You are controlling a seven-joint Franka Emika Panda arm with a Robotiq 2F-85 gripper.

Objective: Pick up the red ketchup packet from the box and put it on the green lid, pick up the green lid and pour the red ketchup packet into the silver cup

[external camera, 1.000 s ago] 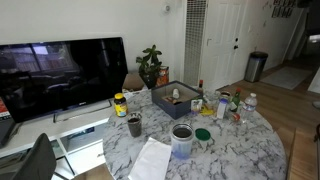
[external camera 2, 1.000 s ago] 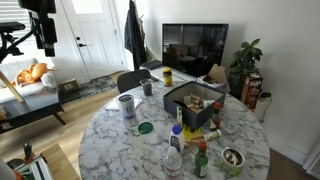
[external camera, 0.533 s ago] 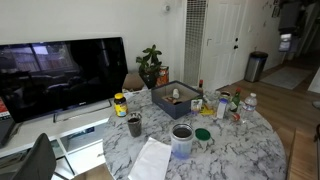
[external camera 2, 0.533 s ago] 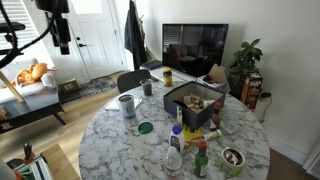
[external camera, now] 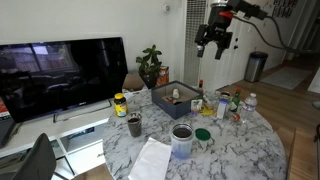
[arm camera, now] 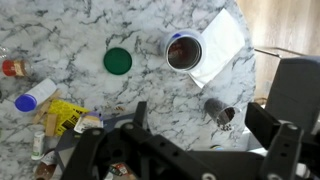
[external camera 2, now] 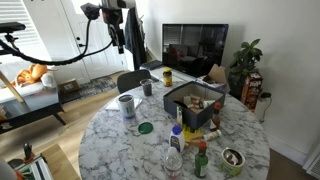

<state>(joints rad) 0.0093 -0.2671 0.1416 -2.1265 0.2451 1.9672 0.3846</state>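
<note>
The dark blue-grey box (external camera: 177, 98) (external camera 2: 192, 104) stands on the marble table and holds several small items; I cannot make out a red ketchup packet among them. The green lid (external camera: 204, 134) (external camera 2: 145, 127) (arm camera: 117, 61) lies flat on the table. The silver cup (external camera: 182, 138) (external camera 2: 126, 104) (arm camera: 184, 52) stands upright close to it. My gripper (external camera: 213, 45) (external camera 2: 121, 40) (arm camera: 200, 125) hangs high above the table, open and empty, its fingers (arm camera: 139, 112) spread wide.
A small dark cup (external camera: 134, 125) (arm camera: 218, 112), a yellow-lidded jar (external camera: 120, 104), white paper (external camera: 152, 160) (arm camera: 218, 45), and bottles and sauce containers (external camera 2: 176, 150) (external camera: 236, 105) crowd the round table (external camera 2: 110, 145). A TV (external camera: 60, 75) and a plant (external camera: 151, 66) stand behind.
The arm has swung in from the side of both exterior views. The gripper now hangs high over the table. Nothing on the table has moved.
</note>
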